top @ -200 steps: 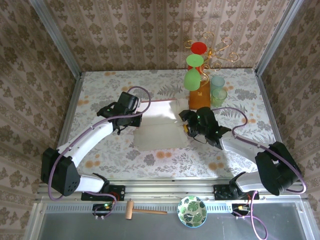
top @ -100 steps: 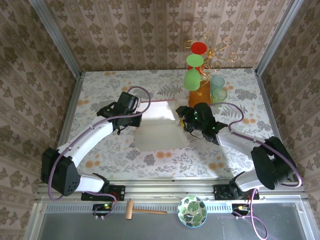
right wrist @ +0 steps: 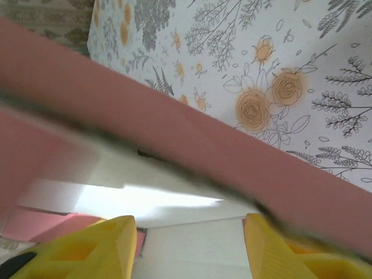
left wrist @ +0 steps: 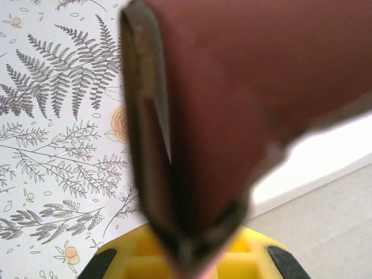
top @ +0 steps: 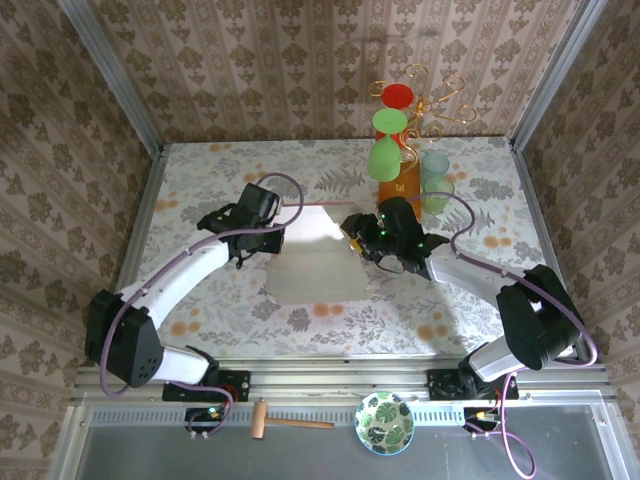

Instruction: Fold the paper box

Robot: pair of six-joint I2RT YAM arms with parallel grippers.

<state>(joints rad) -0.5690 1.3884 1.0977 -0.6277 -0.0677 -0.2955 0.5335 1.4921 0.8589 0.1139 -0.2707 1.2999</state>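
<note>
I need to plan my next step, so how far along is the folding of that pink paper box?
Roughly partway. Done: the paper box lies open, pale inside up. In hand: the left gripper pinches a doubled pink flap at its left edge; the right gripper, jaws apart, faces the right-side flap. Left: the box is not yet closed up.

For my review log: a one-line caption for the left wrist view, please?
Left end effector shut on a pink flap of the paper box, floral tabletop beyond.

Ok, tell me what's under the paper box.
The floral table shows around the paper box, which lies on it. Whatever sits beneath the sheet itself is covered and cannot be seen.
</note>
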